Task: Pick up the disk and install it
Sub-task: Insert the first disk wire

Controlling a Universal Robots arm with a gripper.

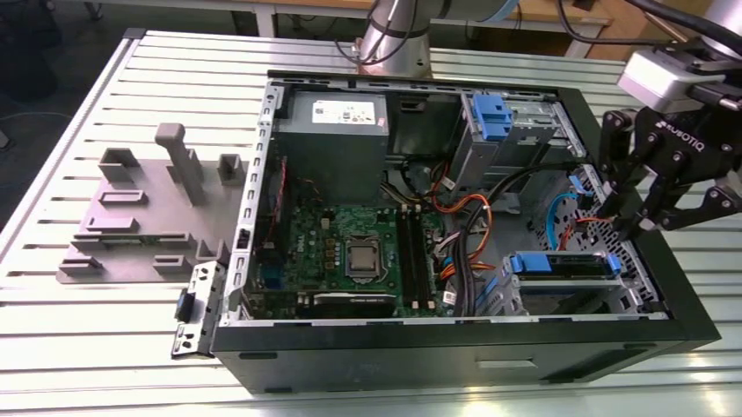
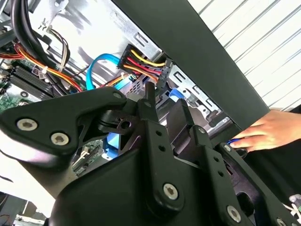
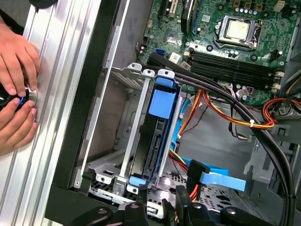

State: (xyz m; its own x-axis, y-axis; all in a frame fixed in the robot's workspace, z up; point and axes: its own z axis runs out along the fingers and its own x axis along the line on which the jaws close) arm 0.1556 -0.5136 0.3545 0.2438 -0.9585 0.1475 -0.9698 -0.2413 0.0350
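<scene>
Silver ribbed table [image 1: 174, 69] holds an open black computer case [image 1: 464, 352]. My black gripper [image 1: 649, 224] hangs narrow and empty over one corner. Just below, the flat disk [image 3: 149, 143] with blue rails stands on edge in a grey metal cage [image 3: 134, 71], its long side pointing away from me.

The arm [image 1: 670, 76] reaches in from the exterior view's right, its gripper [image 1: 652, 224] pointing steeply downward

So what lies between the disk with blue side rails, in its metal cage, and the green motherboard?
In the first wrist view, a thick bundle of black cables crosses between the disk with blue side rails and the green motherboard.
</scene>
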